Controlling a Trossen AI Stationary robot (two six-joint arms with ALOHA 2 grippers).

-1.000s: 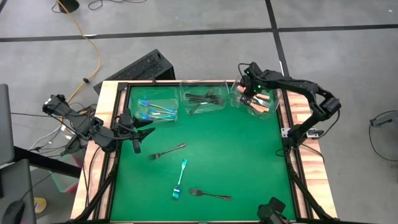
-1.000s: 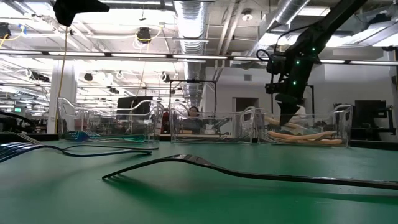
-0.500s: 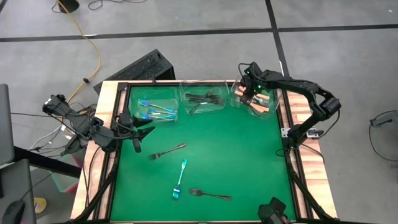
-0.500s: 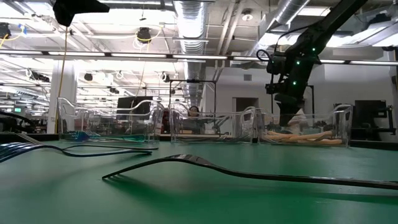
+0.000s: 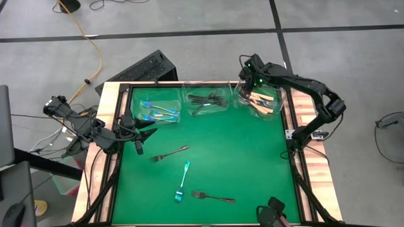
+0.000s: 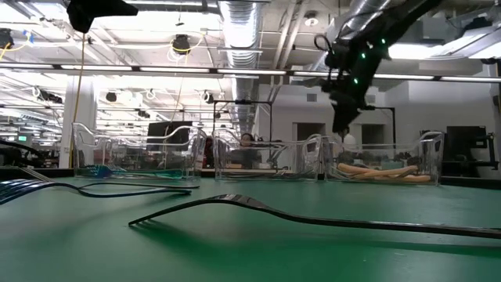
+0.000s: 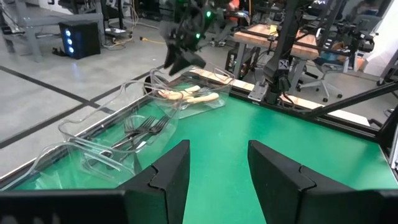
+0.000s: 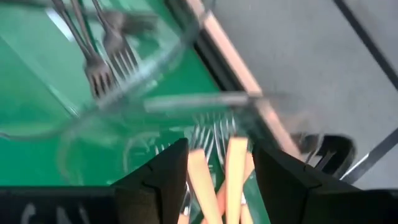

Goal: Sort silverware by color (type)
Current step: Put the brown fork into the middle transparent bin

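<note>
Fingers of the right gripper (image 5: 250,81) stand open and empty, upper right; loose forks (image 5: 169,153) lie lower centre, nearer the open left gripper (image 5: 140,135).

Both arms are dark, near-black, built of jointed tubular links with black cables trailing from them. The right arm (image 5: 297,85) carries small green indicator lights near its wrist. The left gripper (image 7: 214,174) ends in two broad, angular black fingers (image 7: 165,177) with flat faceted faces.
</note>
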